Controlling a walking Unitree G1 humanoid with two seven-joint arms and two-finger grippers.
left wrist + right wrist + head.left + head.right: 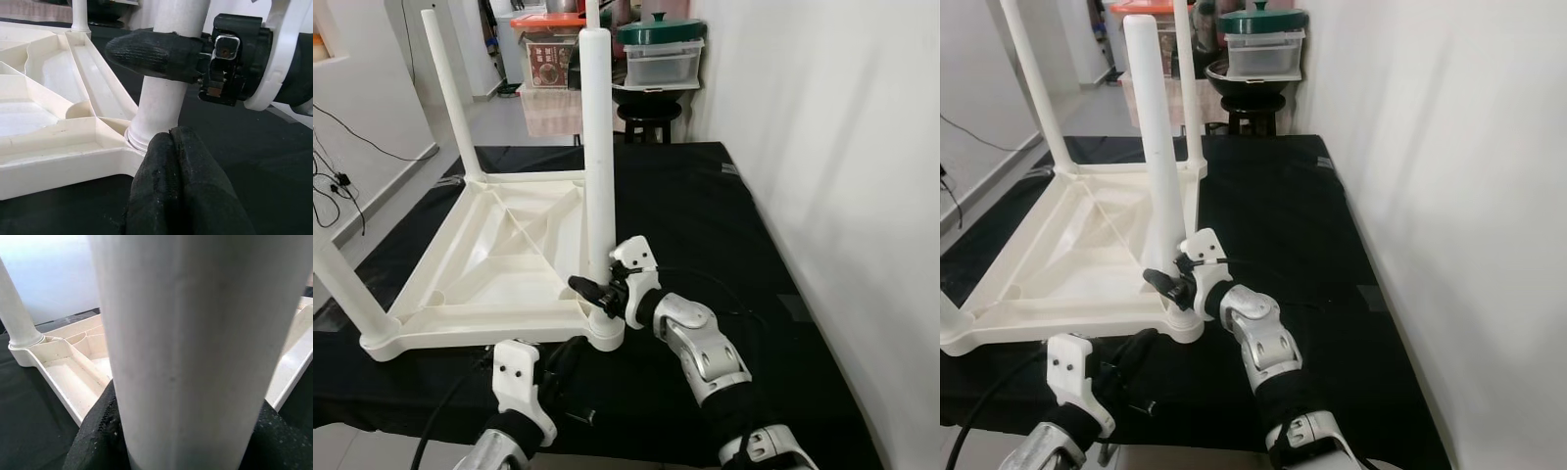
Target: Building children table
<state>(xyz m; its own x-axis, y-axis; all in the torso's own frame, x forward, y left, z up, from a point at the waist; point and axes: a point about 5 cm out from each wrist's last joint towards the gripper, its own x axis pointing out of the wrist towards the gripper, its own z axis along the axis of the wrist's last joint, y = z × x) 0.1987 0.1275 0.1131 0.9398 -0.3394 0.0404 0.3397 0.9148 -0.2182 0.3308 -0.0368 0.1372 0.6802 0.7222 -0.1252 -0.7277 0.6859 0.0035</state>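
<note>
A white plastic children's table (489,264) lies upside down on a black-covered surface (705,215), its legs pointing up. My right gripper (597,289) is shut on the near-right leg (598,147) just above its socket at the table's near corner. In the right wrist view that leg (186,347) stands between the black fingers (93,435). My left gripper (570,354) sits low in front of the same corner. Its fingers (176,186) are pressed together with nothing in them, a little short of the leg's base (161,117).
Other legs stand at the far left (450,93) and near left (337,274). Behind the table are storage boxes (548,59) and a green-lidded pot on a stool (658,39). A white wall (842,196) runs along the right. Cables (333,186) lie on the floor at left.
</note>
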